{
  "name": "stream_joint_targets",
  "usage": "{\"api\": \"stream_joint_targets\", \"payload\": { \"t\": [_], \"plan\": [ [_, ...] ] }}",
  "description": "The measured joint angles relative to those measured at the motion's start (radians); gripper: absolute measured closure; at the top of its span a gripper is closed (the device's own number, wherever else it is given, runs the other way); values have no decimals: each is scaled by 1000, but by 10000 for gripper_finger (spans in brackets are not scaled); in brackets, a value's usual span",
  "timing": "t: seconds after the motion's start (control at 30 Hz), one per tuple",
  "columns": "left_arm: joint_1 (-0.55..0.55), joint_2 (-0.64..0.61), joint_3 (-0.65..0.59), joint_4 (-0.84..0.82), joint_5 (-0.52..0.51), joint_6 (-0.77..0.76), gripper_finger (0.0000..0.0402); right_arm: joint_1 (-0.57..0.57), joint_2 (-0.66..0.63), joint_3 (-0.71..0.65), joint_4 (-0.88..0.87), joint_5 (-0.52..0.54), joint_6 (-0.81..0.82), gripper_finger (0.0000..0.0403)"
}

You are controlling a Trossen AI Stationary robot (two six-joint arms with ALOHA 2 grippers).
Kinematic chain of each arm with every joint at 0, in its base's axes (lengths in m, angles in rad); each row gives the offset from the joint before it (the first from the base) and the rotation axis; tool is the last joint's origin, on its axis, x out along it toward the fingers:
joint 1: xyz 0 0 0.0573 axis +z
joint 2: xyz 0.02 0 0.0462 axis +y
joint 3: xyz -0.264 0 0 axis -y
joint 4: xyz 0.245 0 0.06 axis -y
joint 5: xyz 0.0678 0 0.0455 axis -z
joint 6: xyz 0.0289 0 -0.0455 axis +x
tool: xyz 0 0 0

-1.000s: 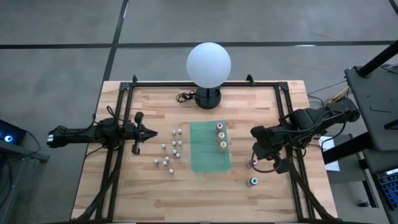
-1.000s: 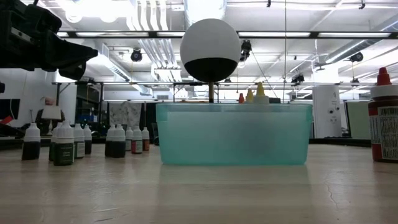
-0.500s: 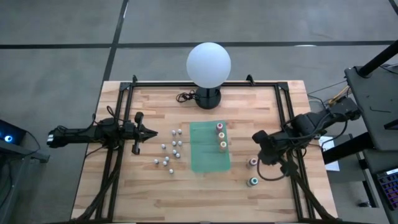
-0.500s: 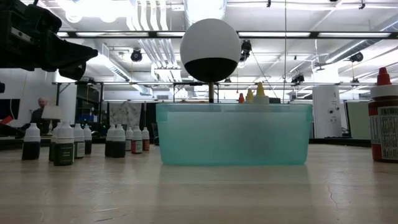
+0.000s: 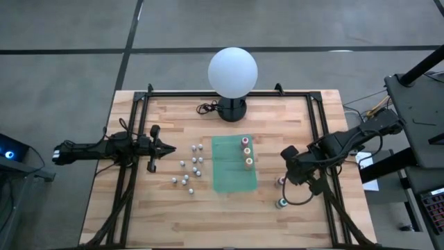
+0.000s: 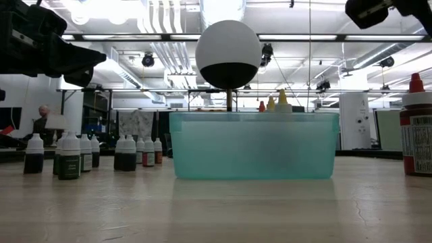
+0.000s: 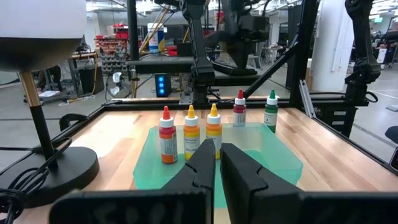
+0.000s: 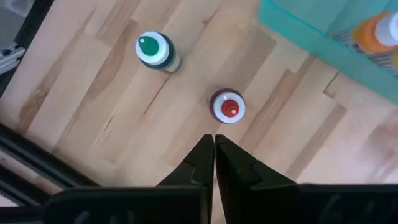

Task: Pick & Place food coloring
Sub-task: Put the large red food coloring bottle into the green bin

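Right tool (image 5: 286,154) hangs right of centre in the high view, fingers pinched together, empty, above the red-top bottle (image 8: 228,106). The green-top bottle (image 8: 152,50) stands apart on the bare bench (image 5: 173,215), lower right. Three bottles already sit in the teal tray (image 5: 232,177). To do it well: spread the fingers before dropping, centre over the red cap, come down straight, and pinch the body below the cap. Left tool (image 5: 168,147) waits shut at mid-left near the small whitish bottles (image 5: 189,169).

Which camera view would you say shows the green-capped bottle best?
The right wrist view: the green-capped bottle shows whole from above. The left wrist view shows it upright but distant, the high view tiny, the low view not at all.
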Motion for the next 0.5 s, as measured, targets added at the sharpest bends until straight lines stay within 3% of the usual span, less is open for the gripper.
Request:
{"api": "stream_joint_targets", "payload": {
  "t": [0.5],
  "plan": [
    [0, 0, 0, 0, 0, 0, 401, -14, 10, -40, 119, -1, 26, 394]
  ]
}}
